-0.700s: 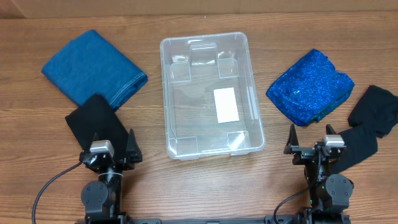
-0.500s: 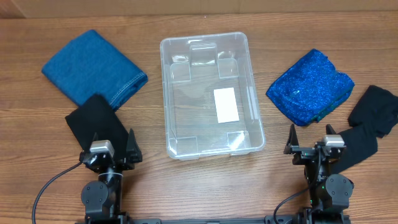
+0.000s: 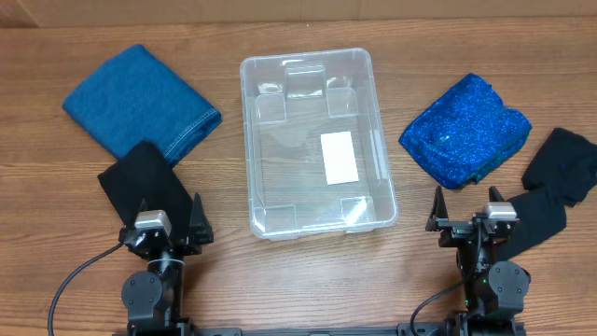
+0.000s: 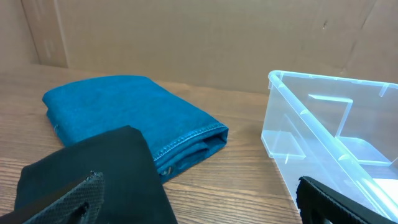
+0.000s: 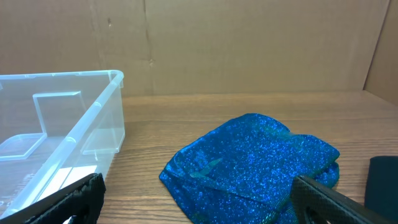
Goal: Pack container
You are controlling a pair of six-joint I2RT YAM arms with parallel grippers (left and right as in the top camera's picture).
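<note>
Nothing has moved since the earlier frame. I log:
- Clear container (image 3: 248, 149): empty, central on the surface (image 3: 308, 280), long axis running away from me, about equally near both arms.
- Left tool (image 3: 169, 211): spread wide, holding nothing; black cloth (image 3: 140, 177) just ahead, container forward-right.
- Right tool (image 3: 465, 211): likewise spread and empty; sparkly blue cloth (image 3: 466, 129) ahead, container forward-left.

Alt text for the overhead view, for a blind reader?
Empty clear plastic rectangular container sits centred. Folded blue denim cloth and black cloth lie left of it; sparkly blue cloth and black garment right. The left gripper and right gripper are open.
</note>
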